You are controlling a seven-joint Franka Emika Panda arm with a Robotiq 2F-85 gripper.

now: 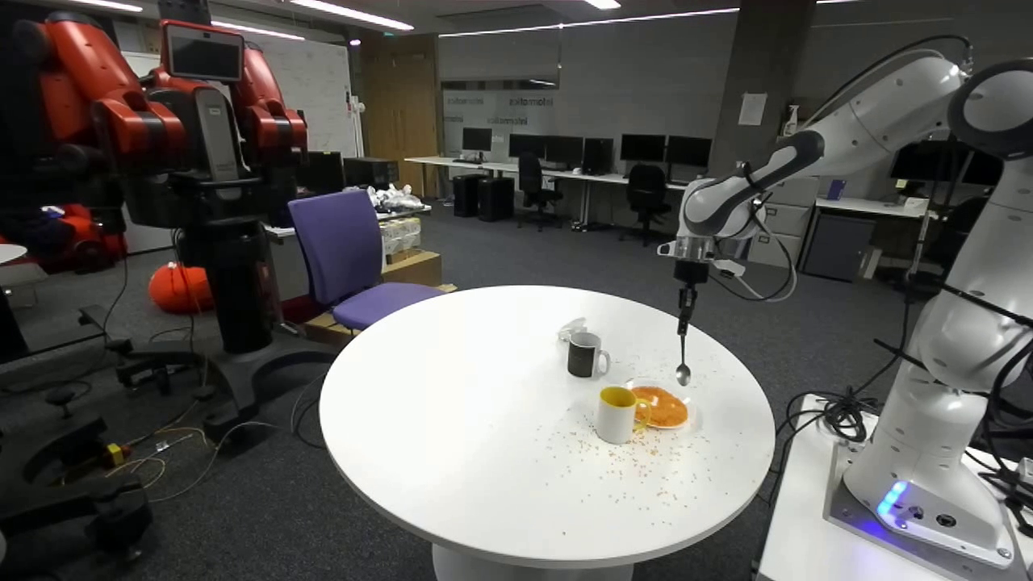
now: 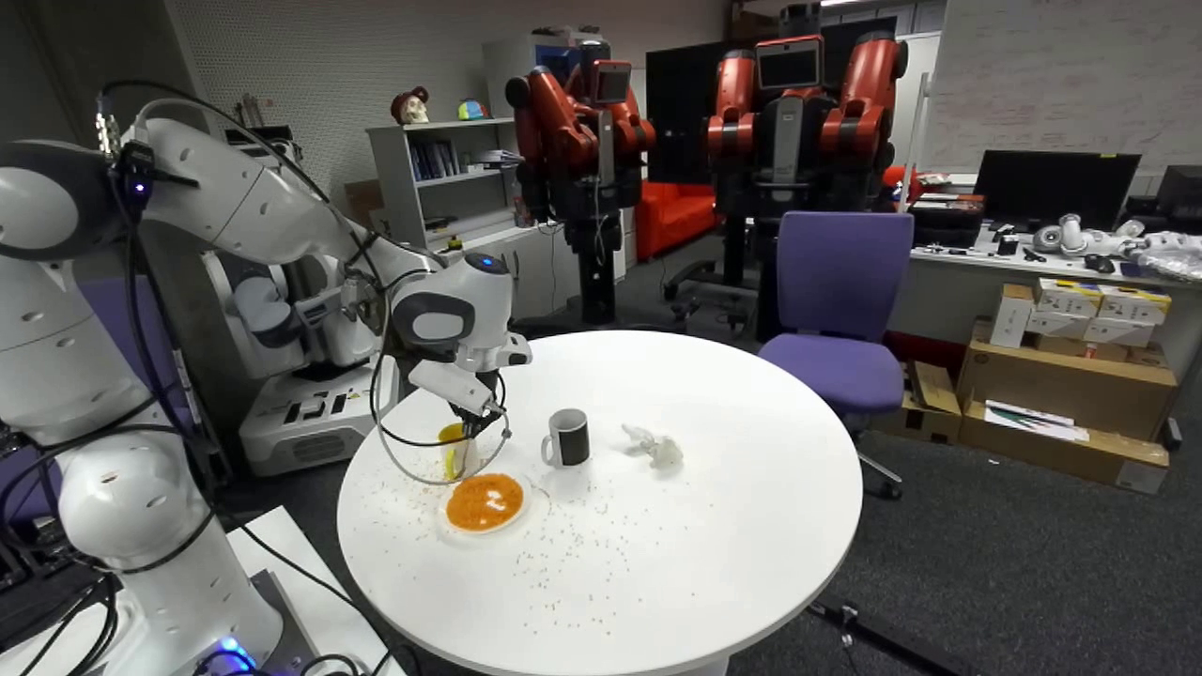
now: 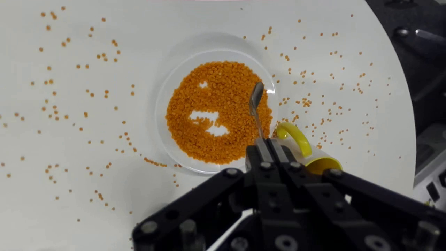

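While the gripper pinches the spoon, bowl down, above the orange grains, slow, steady motion seems wise for clearing the yellow-handled mug below.

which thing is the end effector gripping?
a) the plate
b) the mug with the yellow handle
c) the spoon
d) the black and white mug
c: in the wrist view the spoon sticks out from between the closed tips of the end effector, its bowl showing against the orange grains on the plate.
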